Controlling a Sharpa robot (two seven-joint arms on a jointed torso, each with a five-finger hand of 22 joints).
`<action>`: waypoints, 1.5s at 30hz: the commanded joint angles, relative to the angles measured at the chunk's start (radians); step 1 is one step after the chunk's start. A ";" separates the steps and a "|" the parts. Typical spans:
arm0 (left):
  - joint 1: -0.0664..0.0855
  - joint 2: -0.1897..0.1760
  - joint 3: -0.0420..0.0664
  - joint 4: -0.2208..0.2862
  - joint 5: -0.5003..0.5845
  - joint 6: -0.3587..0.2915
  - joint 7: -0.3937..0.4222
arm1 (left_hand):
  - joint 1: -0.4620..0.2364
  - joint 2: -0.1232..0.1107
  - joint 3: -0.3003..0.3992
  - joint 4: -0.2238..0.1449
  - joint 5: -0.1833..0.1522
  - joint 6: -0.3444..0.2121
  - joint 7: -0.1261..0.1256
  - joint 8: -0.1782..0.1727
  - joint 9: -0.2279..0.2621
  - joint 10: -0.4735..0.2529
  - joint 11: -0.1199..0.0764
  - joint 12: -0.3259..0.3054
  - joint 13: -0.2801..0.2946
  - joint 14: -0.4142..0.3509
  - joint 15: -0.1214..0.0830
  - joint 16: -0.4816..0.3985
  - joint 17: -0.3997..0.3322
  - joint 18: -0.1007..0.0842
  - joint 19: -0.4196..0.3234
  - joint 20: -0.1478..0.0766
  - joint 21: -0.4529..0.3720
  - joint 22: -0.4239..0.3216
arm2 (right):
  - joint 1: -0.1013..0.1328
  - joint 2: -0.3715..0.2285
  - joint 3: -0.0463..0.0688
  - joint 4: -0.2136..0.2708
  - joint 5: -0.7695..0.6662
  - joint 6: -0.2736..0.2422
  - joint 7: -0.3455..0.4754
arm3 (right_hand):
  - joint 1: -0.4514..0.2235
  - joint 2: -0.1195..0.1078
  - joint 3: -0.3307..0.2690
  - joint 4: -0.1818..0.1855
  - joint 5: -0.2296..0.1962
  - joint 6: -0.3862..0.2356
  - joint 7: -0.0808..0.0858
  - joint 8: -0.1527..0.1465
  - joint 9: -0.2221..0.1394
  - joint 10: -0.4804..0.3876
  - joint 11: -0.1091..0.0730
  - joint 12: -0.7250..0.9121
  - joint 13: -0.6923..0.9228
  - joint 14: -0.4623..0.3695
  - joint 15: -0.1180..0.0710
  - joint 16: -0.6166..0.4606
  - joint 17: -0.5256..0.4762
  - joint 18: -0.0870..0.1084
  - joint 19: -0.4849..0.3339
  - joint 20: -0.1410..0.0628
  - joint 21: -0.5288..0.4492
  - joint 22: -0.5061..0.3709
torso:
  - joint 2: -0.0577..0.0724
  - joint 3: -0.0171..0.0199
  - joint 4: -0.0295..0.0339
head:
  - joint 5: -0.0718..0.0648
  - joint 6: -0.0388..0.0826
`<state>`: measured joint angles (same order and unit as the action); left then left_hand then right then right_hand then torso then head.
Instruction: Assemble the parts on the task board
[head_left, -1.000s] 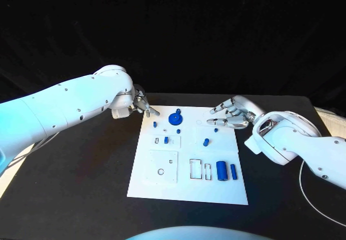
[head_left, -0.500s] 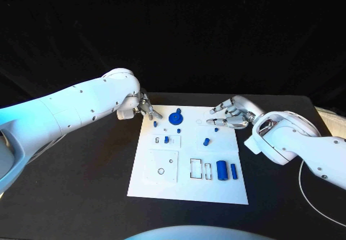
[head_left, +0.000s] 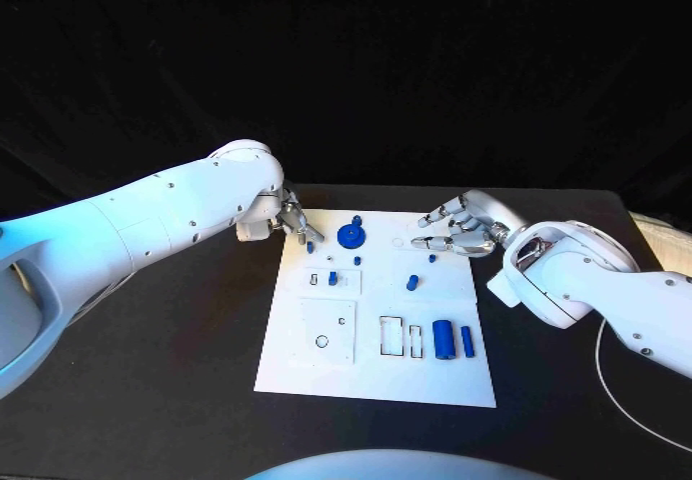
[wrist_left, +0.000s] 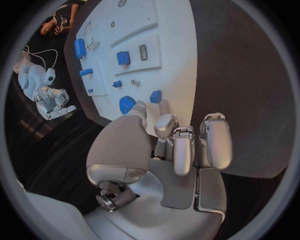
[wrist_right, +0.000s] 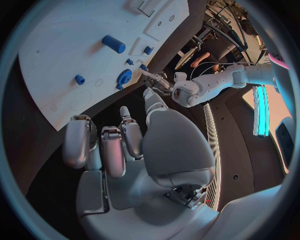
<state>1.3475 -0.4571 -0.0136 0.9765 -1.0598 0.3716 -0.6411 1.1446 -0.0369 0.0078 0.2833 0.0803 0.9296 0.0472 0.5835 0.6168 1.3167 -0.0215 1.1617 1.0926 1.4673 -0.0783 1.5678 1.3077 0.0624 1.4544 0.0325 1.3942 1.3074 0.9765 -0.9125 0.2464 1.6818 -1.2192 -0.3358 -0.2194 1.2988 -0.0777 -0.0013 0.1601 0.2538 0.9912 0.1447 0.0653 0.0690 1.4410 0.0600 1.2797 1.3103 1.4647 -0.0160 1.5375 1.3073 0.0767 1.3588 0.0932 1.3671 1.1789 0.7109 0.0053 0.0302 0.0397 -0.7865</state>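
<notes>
The task board (head_left: 378, 375) lies as a white plate in the middle of the head view, running from the centre down toward the lower middle of the frame on the black table (head_left: 159, 400). Near its upper edge sits a blue gear (head_left: 351, 238), with a small blue part (head_left: 310, 246) just left of it at the board's upper left corner. The left hand (head_left: 289, 219) comes in from the upper left and hovers at that corner; its fingertips (head_left: 306, 234) point down just above the small blue part, and in the left wrist view the same part (wrist_left: 155, 96) lies just beyond the fingertips with the gear (wrist_left: 127, 105) beside them. Whether they touch the part cannot be told; the fingers are loosely curled and apart, with nothing held between them. The right hand (head_left: 459, 232) hangs at the board's upper right edge, right of centre in the frame, fingers partly curled and spread, holding nothing; its fingertips (head_left: 427, 242) reach over the board's margin, well apart from the gear. Lower on the board, a small blue block (head_left: 332, 280) stands left of centre, a short blue peg (head_left: 413, 284) lies at the centre, and two blue cylinders (head_left: 444, 342) lie side by side toward the lower right.
</notes>
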 joint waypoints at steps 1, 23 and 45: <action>-0.002 0.006 -0.001 -0.004 -0.005 0.035 0.006 | 0.013 0.004 -0.008 -0.001 0.002 0.010 0.000 -0.004 -0.002 0.007 0.000 0.005 0.001 0.104 -0.001 0.003 0.263 -0.007 0.009 0.000 0.006 0.047 | -0.001 0.001 0.000 0.000 -0.003 0.013 0.003 | -0.004 0.004 0.001 0.006 0.006 0.008 -0.002 0.003 0.001 -0.004 -0.004 0.000 0.061 0.092 0.000 0.002 0.197 0.007 -0.007 -0.001 -0.004 0.000 | 0.000 0.0002 -0.0001 | 0.000 -0.001; -0.007 0.012 -0.003 -0.006 -0.006 0.026 0.012 | 0.094 0.052 0.009 -0.024 0.006 0.014 -0.004 -0.005 -0.012 0.009 -0.004 0.005 0.000 0.104 -0.004 0.003 0.263 -0.007 0.009 -0.003 0.006 0.050 | -0.002 0.004 0.000 -0.002 -0.003 0.015 0.003 | -0.003 0.005 0.001 0.007 0.007 0.008 -0.002 0.003 0.001 -0.004 -0.004 0.001 0.062 0.092 0.000 0.002 0.197 0.007 -0.006 -0.001 -0.004 0.001 | 0.000 0.0010 0.0004 | -0.001 -0.005; -0.007 -0.047 -0.003 0.062 0.106 -0.065 0.033 | 0.177 -0.017 0.512 -0.155 0.007 -0.027 0.006 -0.001 -0.026 -0.012 0.003 -0.048 -0.056 0.104 0.003 0.003 0.263 -0.004 0.001 0.002 -0.013 0.044 | -0.004 0.005 0.000 -0.003 -0.003 0.019 0.003 | -0.002 0.006 0.001 0.007 0.008 0.008 -0.002 0.003 0.001 -0.004 -0.004 0.001 0.062 0.092 0.000 0.002 0.197 0.007 -0.006 -0.001 -0.003 0.001 | -0.002 0.0016 0.0005 | -0.005 -0.009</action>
<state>1.3401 -0.5048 -0.0165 1.0317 -1.0028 0.3442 -0.6182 1.3270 -0.0520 0.4147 0.2316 0.0914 0.9068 0.0514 0.5799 0.5900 1.3022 -0.0216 1.1150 1.0368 1.4672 -0.0781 1.5678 1.3074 0.0623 1.4580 0.0288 1.3851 1.3080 0.9734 -0.9075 0.2463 1.6777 -1.2190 -0.3300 -0.2191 1.2988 -0.0778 -0.0012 0.1600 0.2593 0.9912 0.1447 0.0653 0.0690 1.4411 0.0600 1.2798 1.3104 1.4647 -0.0160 1.5375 1.3077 0.0767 1.3588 0.0933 1.3671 1.1788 0.7095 0.0065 0.0303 0.0360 -0.7957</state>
